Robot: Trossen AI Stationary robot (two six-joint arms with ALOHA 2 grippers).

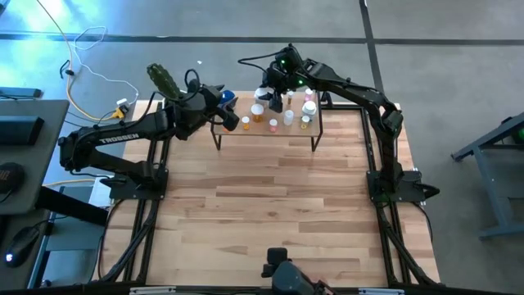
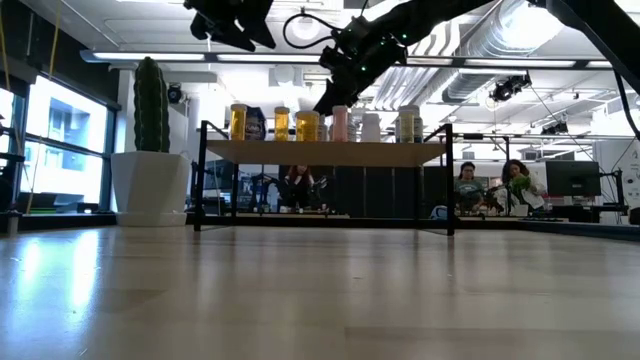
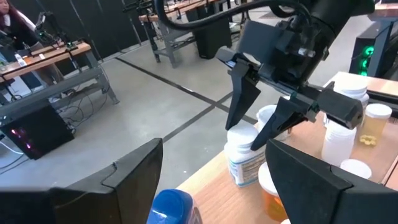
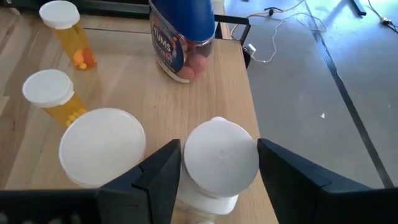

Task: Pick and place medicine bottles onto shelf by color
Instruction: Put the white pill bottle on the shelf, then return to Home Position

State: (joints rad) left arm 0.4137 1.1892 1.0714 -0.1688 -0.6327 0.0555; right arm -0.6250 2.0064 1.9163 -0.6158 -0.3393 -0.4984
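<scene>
Two fingers of the right gripper (image 4: 217,163) stand open around a white bottle (image 4: 221,155) on the shelf (image 4: 211,99), beside other whites. Left gripper (image 3: 211,180) waits open by the blue bottle (image 3: 174,208).

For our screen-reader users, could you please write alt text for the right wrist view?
The right gripper stands open around a white-capped bottle on the wooden shelf. Beside it is a wider white cap, with two orange vials and a blue-lidded bottle beyond.

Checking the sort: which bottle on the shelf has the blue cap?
The bottle with the Tums label, standing at the shelf corner; every other bottle there has a white cap.
</scene>
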